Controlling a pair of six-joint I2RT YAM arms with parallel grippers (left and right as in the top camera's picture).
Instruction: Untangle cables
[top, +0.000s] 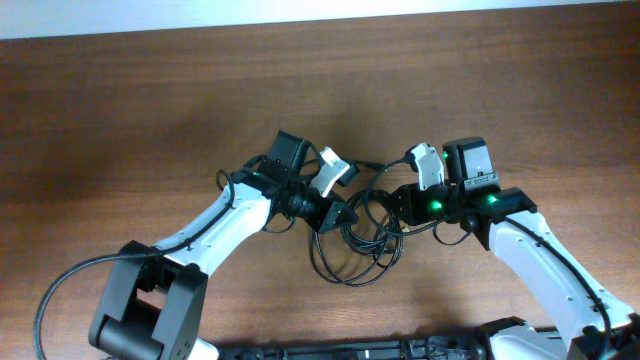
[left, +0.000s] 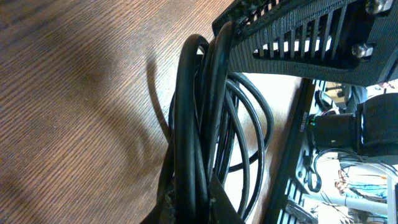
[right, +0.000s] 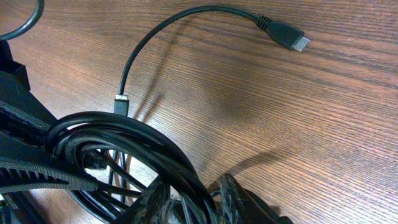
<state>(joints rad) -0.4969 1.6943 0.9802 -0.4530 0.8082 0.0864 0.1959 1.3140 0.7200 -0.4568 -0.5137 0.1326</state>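
- Cables (top: 350, 232): thin black cords wound into a loose coil of several rings, held up above the wooden table (top: 150, 100) near its middle, between the two grippers.
- In the left wrist view the cables (left: 193, 124) run as a tight bundle of parallel strands, with wider rings fanning out beyond it.
- In the right wrist view the cables (right: 143, 143) curve as stacked loops. One free end arcs away across the wood to a small metal-tipped plug (right: 292, 36), which lies flat and well apart from the coil. A second plug (right: 122, 102) points down at the top of the coil.
- The left gripper (top: 330, 212) sits at the coil's left edge. Its fingers are pinched on the bundle, one on either side of the strands.
- The right gripper (top: 402, 205) sits at the coil's right edge, facing the left one, with the rings between them. Its fingers are part open around the loops, with a ribbed finger (right: 37, 168) against the coil's side.
- The left arm (top: 220, 225) reaches in from the lower left, its white link angled up towards the centre and its wrist bent down to the cords.
- The right arm (top: 540, 260) reaches in from the lower right, mirroring it. Two green lights (top: 436, 206) glow on its wrist.
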